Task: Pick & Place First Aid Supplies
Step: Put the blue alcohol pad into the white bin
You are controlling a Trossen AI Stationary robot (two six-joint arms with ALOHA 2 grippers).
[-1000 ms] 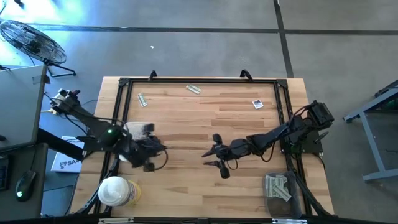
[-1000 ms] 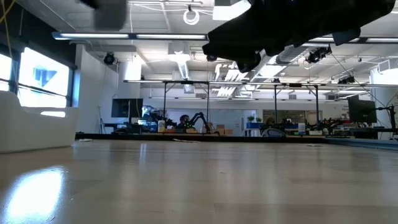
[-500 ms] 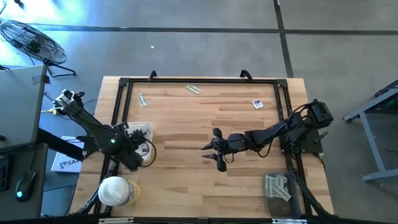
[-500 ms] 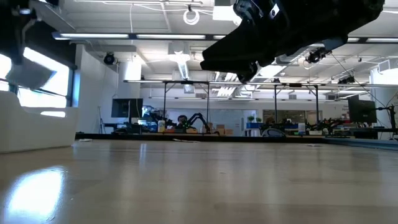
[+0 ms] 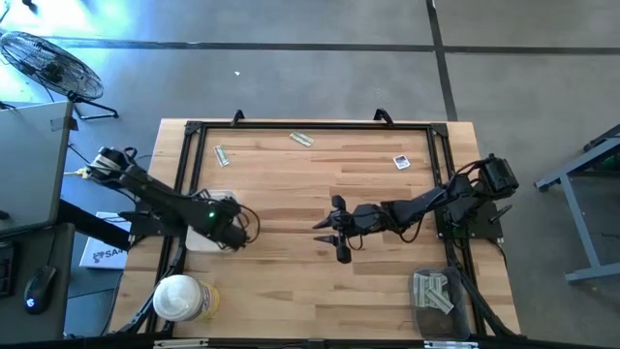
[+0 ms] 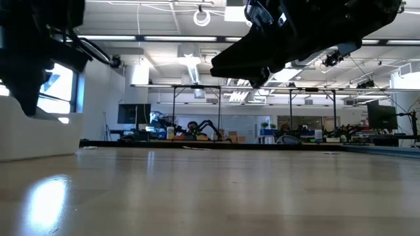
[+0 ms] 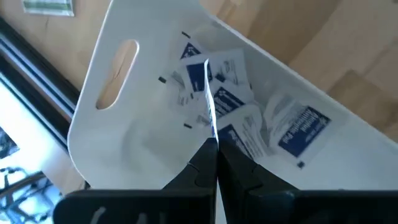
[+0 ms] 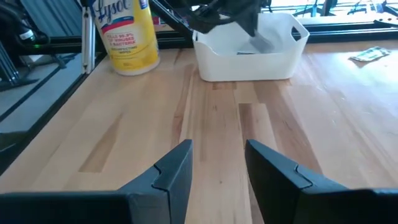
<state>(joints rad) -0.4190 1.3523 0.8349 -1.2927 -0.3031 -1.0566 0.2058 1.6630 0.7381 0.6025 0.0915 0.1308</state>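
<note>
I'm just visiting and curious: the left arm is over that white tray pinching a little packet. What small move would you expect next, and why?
Probably the fingers open and let go. In the left wrist view the left gripper is shut on a square white packet, held edge-up right above the white tray, where similar packets already lie. The right gripper waits open over mid-table.

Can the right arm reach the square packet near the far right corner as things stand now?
Probably yes. The right gripper hangs open over bare wood at mid-table, holding nothing, and the square packet lies flat and alone on the table with nothing between them. The left gripper is busy over the tray.
</note>
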